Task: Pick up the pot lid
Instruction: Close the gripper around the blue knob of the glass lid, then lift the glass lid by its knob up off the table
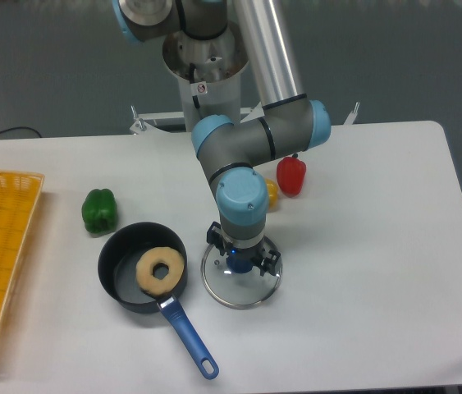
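White table [370, 287], glass pot lid [243, 293] nearer its near edge than its far one, gripper [244, 250] over it — fingers apart, either side of the blue knob [240, 263], black pan [121, 275] beside, yellow basket [1, 254] leftward, grey floor [386, 49] beyond.

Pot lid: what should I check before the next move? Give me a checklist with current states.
1. Lid lying flat, knob up: ok.
2. Pincer open: ok, its fingers stand apart.
3. Knob lined up between the fingers: cannot tell, one view hides the depth.
4. Fingers low enough to grasp the knob: cannot tell, their height above the lid is unclear.
5. Knob gripped, ready to lift: not ok, the fingers are not closed on it.
6. Black pan apart from the lid: ok, a narrow gap shows.
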Robot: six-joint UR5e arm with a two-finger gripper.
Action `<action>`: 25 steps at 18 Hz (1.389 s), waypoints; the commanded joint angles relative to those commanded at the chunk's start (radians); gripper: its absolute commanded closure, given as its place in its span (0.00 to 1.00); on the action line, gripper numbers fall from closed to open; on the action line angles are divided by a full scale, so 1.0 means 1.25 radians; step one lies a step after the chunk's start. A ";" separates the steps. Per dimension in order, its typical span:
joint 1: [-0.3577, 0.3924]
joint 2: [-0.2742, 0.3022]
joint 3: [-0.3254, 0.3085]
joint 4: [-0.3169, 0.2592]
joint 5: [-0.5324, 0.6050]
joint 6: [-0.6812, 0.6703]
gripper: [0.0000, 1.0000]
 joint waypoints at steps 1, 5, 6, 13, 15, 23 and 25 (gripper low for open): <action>0.000 0.000 -0.001 -0.001 0.000 0.000 0.25; 0.000 0.000 -0.002 -0.002 0.001 0.002 0.35; -0.001 0.000 -0.002 -0.002 0.001 0.002 0.37; 0.001 0.007 0.022 -0.010 0.000 0.009 0.39; 0.002 0.007 0.022 -0.010 0.000 0.009 0.39; 0.021 0.037 0.082 -0.077 -0.009 0.119 0.40; 0.029 0.053 0.083 -0.086 -0.013 0.162 0.40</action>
